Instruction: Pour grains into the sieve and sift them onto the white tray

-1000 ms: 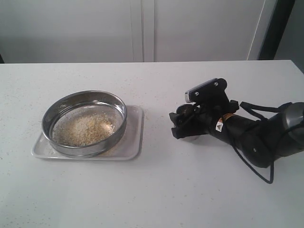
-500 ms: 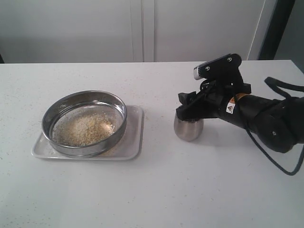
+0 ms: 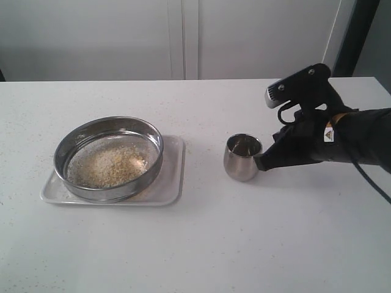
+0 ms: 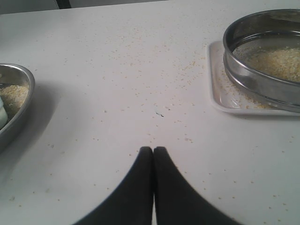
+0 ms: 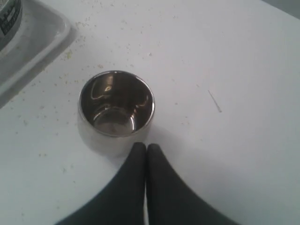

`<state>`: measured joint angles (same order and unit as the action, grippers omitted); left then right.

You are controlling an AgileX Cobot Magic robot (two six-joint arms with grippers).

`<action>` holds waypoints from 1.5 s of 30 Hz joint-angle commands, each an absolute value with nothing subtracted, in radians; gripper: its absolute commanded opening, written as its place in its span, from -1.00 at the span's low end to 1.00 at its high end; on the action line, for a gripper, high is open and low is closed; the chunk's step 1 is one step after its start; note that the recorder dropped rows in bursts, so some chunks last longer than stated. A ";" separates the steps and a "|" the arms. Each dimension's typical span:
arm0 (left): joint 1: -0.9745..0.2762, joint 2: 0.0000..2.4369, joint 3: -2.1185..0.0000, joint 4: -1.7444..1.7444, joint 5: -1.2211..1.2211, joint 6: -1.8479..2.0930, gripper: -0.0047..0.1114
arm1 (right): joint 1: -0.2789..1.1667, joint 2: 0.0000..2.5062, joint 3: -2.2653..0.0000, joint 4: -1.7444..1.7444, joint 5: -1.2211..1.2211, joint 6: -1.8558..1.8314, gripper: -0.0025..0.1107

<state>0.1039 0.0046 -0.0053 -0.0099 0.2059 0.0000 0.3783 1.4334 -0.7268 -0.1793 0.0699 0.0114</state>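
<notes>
The steel sieve sits on the white tray at the left, with pale grains spread over its mesh. In the left wrist view the sieve and the white tray show off to one side, far from my shut, empty left gripper. A small steel cup stands upright and empty on the table right of the tray. My right gripper is shut with nothing in it, its tips just beside the cup; the right gripper is pulled back from the rim.
A steel bowl with more grains lies at the edge of the left wrist view. Loose grains are scattered over the white table. A pale wall runs behind the table's far edge.
My right gripper has let go of the cup, drawn back to the right and closed. The cup now stands alone on the table. The sieve and tray have not moved.
</notes>
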 commanded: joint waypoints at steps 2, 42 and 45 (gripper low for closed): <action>0.096 0.000 0.000 -0.021 0.202 0.000 -0.92 | 0.369 1.408 -0.793 -0.183 0.297 0.000 -0.96; 0.092 0.000 0.000 -0.021 0.202 0.000 -0.92 | 0.017 1.173 -0.673 -0.105 0.382 0.030 -0.96; 0.092 0.000 0.000 -0.021 0.202 0.000 -0.92 | 0.017 1.173 -0.673 -0.105 0.398 0.030 -0.96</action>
